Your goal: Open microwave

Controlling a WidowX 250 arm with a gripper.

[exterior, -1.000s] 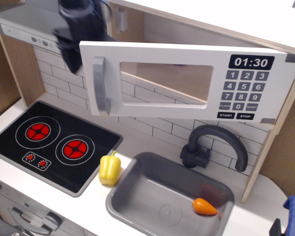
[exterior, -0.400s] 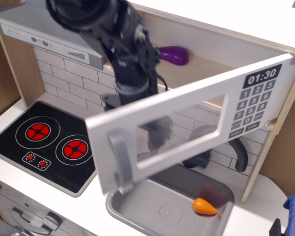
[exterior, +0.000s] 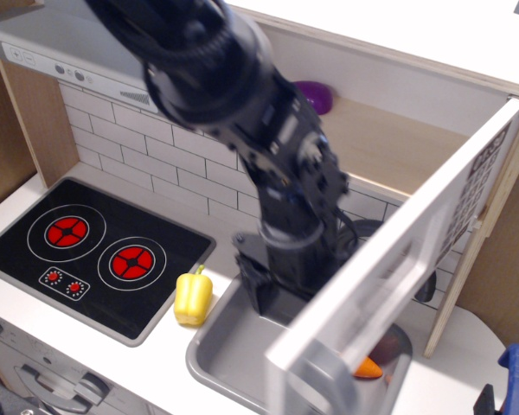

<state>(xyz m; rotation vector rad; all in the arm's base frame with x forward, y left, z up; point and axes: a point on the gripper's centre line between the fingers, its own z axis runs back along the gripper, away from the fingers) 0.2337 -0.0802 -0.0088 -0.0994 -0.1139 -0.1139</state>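
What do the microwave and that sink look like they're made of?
The microwave looks like light unfinished wood: pale matte panels inside, with a white-painted door. The sink looks like grey moulded plastic, smooth with a dull sheen, though painted metal is possible.

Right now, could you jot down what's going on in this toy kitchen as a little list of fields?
microwave: door swung wide open toward the camera, hinged at its right side
inside microwave: purple eggplant at the back left
robot arm: black, reaching down over the sink, beside the door's inner face
fingers: partly hidden, cannot tell if open or shut
sink: grey, orange carrot partly visible inside
counter: yellow pepper between stove and sink
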